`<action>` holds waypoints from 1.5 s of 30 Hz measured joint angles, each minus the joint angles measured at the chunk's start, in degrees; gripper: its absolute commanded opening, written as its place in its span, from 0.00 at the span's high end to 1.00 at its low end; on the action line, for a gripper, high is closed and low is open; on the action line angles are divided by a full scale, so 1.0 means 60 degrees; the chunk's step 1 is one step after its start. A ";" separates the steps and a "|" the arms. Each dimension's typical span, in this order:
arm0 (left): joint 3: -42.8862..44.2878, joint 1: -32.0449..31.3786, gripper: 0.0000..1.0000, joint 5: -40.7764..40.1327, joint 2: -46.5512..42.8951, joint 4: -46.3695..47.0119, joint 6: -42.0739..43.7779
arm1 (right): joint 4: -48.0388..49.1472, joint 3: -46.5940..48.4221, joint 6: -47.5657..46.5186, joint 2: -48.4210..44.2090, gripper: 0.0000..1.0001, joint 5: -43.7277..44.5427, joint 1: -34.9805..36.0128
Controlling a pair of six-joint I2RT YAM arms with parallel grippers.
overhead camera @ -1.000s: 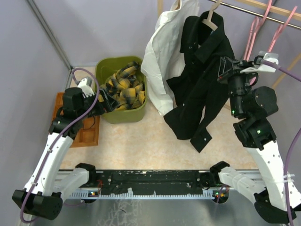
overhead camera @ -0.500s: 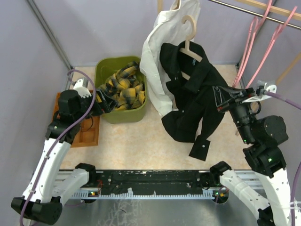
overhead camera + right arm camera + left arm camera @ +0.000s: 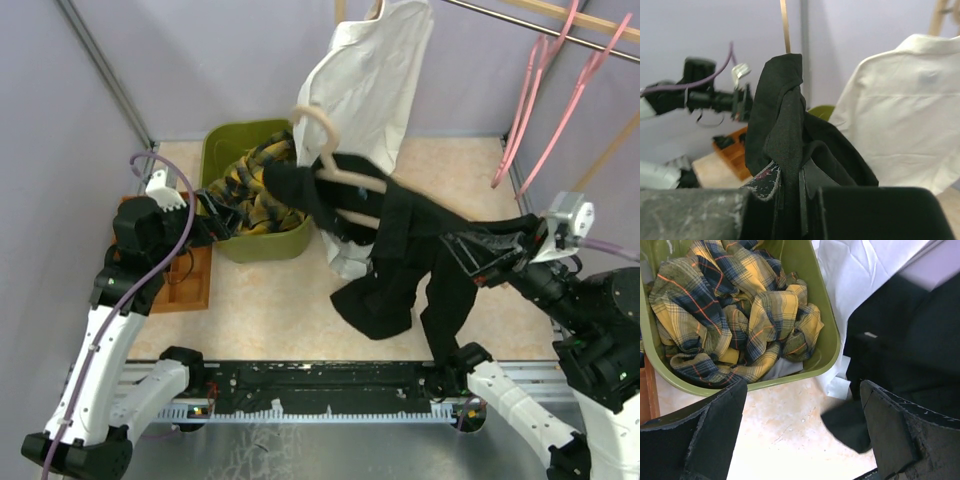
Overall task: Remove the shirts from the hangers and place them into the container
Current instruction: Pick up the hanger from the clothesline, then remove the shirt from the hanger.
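Note:
My right gripper (image 3: 472, 256) is shut on a fold of the black shirt (image 3: 400, 250), which stretches leftward from it and hangs above the table. A beige hanger (image 3: 325, 150) is still inside that shirt, its hook free over the container's right edge. In the right wrist view the black shirt (image 3: 780, 110) stands pinched between the fingers of my right gripper (image 3: 790, 185). The olive-green container (image 3: 222, 142) holds the plaid shirt (image 3: 255, 190). The white shirt (image 3: 375, 80) hangs at the back. My left gripper (image 3: 802, 430) is open and holds nothing, beside the container (image 3: 832, 340).
Two pink hangers (image 3: 540, 90) hang from the rail at the back right. An orange tray (image 3: 190, 285) lies left of the container, under my left arm. Wooden poles lean in the back right corner. Purple walls close the left and back sides.
My right gripper has pulled the black shirt down and toward the near side. The beige hanger has come off the rail and swung left and down. The left arm has shifted slightly left.

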 measured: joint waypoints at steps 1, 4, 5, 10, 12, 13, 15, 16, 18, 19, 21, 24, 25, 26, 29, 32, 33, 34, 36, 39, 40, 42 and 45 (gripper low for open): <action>0.0000 0.0000 0.01 -0.0051 -0.0062 0.0025 -0.0015 | -0.0164 -0.0036 -0.0015 -0.0018 1.00 -0.0375 0.0000; 0.0000 0.0000 0.01 -0.0204 -0.0248 0.0087 -0.0076 | -0.0495 -0.0495 0.0047 -0.0029 1.00 -0.1479 0.0000; 0.0000 0.0000 0.01 -0.0244 -0.0295 0.0095 -0.0106 | -0.0572 -0.0787 0.0120 -0.0022 1.00 -0.1821 0.0000; 0.0000 0.0000 0.01 -0.0393 -0.0528 0.0208 -0.0219 | -0.0827 -0.2320 0.0721 0.0426 1.00 -0.3020 0.0000; 0.0000 0.0000 0.01 -0.0390 -0.0557 0.0266 -0.0237 | -0.0922 -0.2677 0.0984 0.0670 1.00 -0.3315 0.0000; 0.0000 0.0000 0.01 -0.0386 -0.0557 0.0280 -0.0240 | -0.0936 -0.2758 0.1093 0.0783 1.00 -0.3439 0.0000; 0.0000 0.0000 0.01 -0.0357 -0.0550 0.0288 -0.0270 | -0.0907 -0.2809 0.1330 0.0849 1.00 -0.3665 0.0000; 0.0000 0.0000 0.01 -0.0342 -0.0546 0.0291 -0.0277 | -0.0707 -0.2809 0.1453 0.0801 1.00 -0.3825 0.0000; 0.0000 0.0000 0.01 -0.0321 -0.0550 0.0291 -0.0302 | -0.0135 -0.2801 0.1679 0.0641 1.00 -0.4175 0.0000; 0.0000 0.0000 0.01 -0.0313 -0.0557 0.0291 -0.0339 | 0.0339 -0.2787 0.1851 0.0525 1.00 -0.4441 0.0000; 0.0000 0.0000 0.01 -0.0313 -0.0590 0.0295 -0.0375 | 0.0667 -0.2787 0.1960 0.0397 1.00 -0.4619 0.0000; 0.0000 0.0000 0.01 -0.0310 -0.0758 0.0364 -0.0444 | 0.1213 -0.2834 0.2149 0.0259 1.00 -0.4892 0.0000; 0.0000 0.0000 0.01 -0.0299 -0.0809 0.0433 -0.0448 | 0.1399 -0.2958 0.2215 0.0244 1.00 -0.4925 0.0000; 0.0000 0.0000 0.01 -0.0270 -0.0860 0.0517 -0.0452 | 0.1523 -0.3158 0.2295 0.0244 1.00 -0.4958 0.0000; 0.0000 0.0000 0.01 -0.0127 -0.0918 0.0707 -0.0455 | 0.1719 -0.3952 0.2623 0.0350 1.00 -0.4972 0.0000; 0.0000 0.0000 0.01 0.0080 -0.0903 0.0812 -0.0455 | 0.1705 -0.4448 0.2874 0.0645 1.00 -0.4972 0.0000; 0.0000 0.0000 0.01 0.0186 -0.0878 0.0856 -0.0455 | 0.1668 -0.4477 0.2947 0.0772 1.00 -0.4972 0.0000; 0.0000 0.0000 0.01 0.0277 -0.0860 0.0903 -0.0455 | 0.1690 -0.4477 0.3005 0.0903 1.00 -0.4972 0.0000; 0.0000 0.0000 0.01 0.0594 -0.0739 0.1009 -0.0455 | 0.1796 -0.4470 0.3089 0.0947 1.00 -0.5013 0.0000; 0.0000 0.0000 0.01 0.1126 -0.0583 0.1220 -0.0477 | 0.2044 -0.4364 0.3169 0.0798 1.00 -0.5198 0.0000; 0.0000 0.0000 0.01 0.1311 -0.0517 0.1300 -0.0488 | 0.2116 -0.4317 0.3187 0.0725 1.00 -0.5260 0.0000; 0.0000 0.0004 0.01 0.1632 -0.0466 0.1392 -0.0492 | 0.2273 -0.4280 0.3198 0.0612 1.00 -0.5315 0.0000; -0.0022 0.0004 0.05 0.2076 -0.0565 0.1639 -0.0495 | 0.2350 -0.4288 0.3206 0.0441 1.00 -0.5249 0.0000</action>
